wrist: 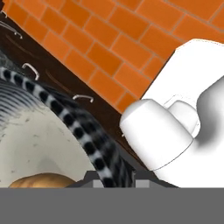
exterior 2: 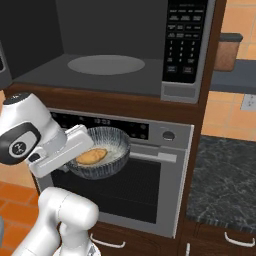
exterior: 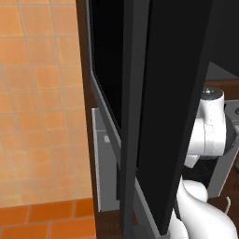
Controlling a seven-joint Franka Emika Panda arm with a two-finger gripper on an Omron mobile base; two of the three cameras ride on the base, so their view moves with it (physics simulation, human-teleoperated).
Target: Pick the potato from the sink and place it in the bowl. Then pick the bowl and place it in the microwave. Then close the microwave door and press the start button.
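bowl (exterior 2: 102, 152) held below open microwave (exterior 2: 125, 45)

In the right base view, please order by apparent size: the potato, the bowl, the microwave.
1. The microwave, by far the largest.
2. The bowl, nearer the camera, yet clearly smaller.
3. The potato, lying inside the bowl.

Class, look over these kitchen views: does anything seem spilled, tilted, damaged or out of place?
Nothing stands out. The gripper holds the bowl by its rim, roughly level, in front of the oven below the open microwave. The potato lies inside the bowl, and nothing has spilled.
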